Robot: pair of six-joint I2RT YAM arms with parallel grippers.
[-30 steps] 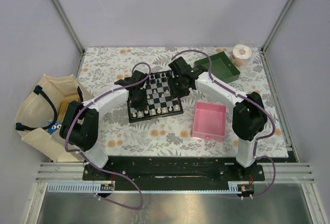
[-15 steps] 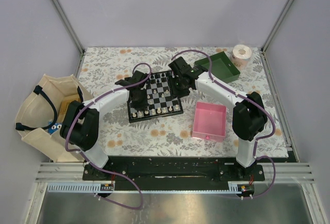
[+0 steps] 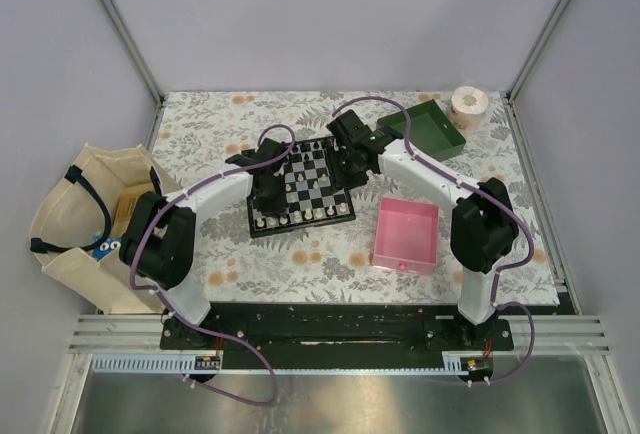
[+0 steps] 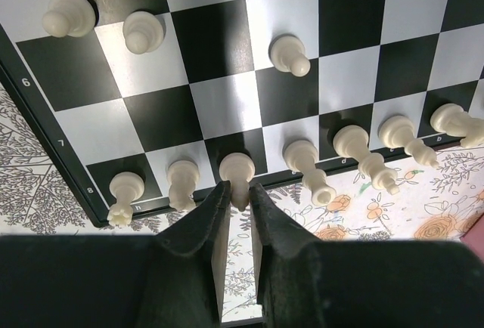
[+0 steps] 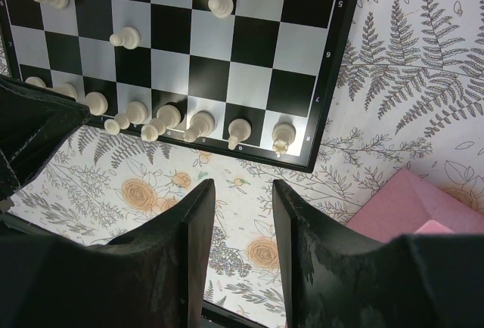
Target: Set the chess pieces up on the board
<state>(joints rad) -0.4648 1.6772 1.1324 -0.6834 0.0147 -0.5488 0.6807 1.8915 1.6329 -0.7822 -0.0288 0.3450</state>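
Note:
The board [image 3: 300, 224] lies at mid-table with cream-white chess pieces in a row [image 3: 300, 216] along its near edge and black ones [image 3: 318, 144] at the far edge. My left gripper [image 3: 268, 194] is over the board's left part. In the left wrist view the left gripper [image 4: 239, 192] has its jaws closed narrowly round the top of a cream-white piece [image 4: 236, 168] standing in the edge row of the board [image 4: 219, 41]. My right gripper [image 3: 352, 159] hovers by the board's right side. In its own view the right gripper [image 5: 242, 192] is open and empty over the floral table, beside the board [image 5: 249, 41].
A pink tray [image 3: 406, 234] sits right of the board and also shows in the right wrist view [image 5: 423, 207]. A green tray [image 3: 425, 131] and a paper roll [image 3: 468, 106] are at the back right. A cloth bag [image 3: 85, 219] sits off the table's left edge.
My left arm has shifted very slightly over the board's left part. The right arm and the pieces look unmoved.

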